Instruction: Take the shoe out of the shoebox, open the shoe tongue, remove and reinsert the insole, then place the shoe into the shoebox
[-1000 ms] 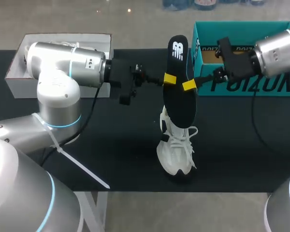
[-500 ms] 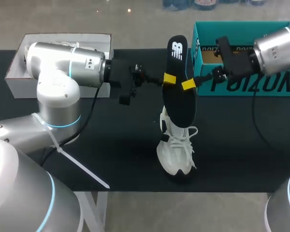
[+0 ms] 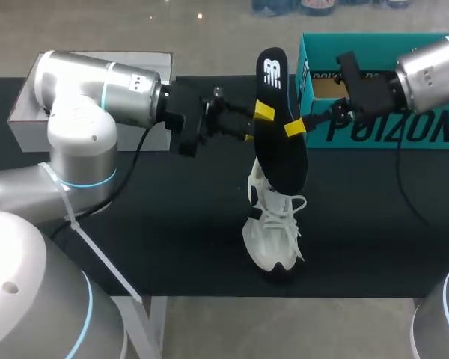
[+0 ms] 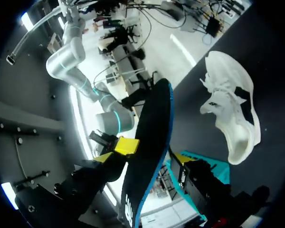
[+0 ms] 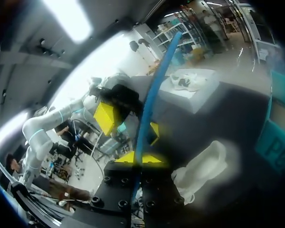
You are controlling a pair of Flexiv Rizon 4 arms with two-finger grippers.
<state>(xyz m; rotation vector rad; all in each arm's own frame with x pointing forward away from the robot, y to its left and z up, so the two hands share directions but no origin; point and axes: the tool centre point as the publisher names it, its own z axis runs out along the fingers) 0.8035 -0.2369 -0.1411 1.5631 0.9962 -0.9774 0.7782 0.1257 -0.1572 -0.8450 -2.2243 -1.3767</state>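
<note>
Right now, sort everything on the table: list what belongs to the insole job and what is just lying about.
Belongs to the job:
- black insole, held up by the right gripper
- white sneaker
- teal shoebox

Lying about:
- white box at the far left
- white shoe inside that box

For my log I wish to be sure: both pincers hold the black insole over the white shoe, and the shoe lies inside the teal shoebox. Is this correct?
Not quite. In the head view the white shoe stands on the black table, outside the teal shoebox. The left pincer and right pincer do hold the black insole over it.
</note>
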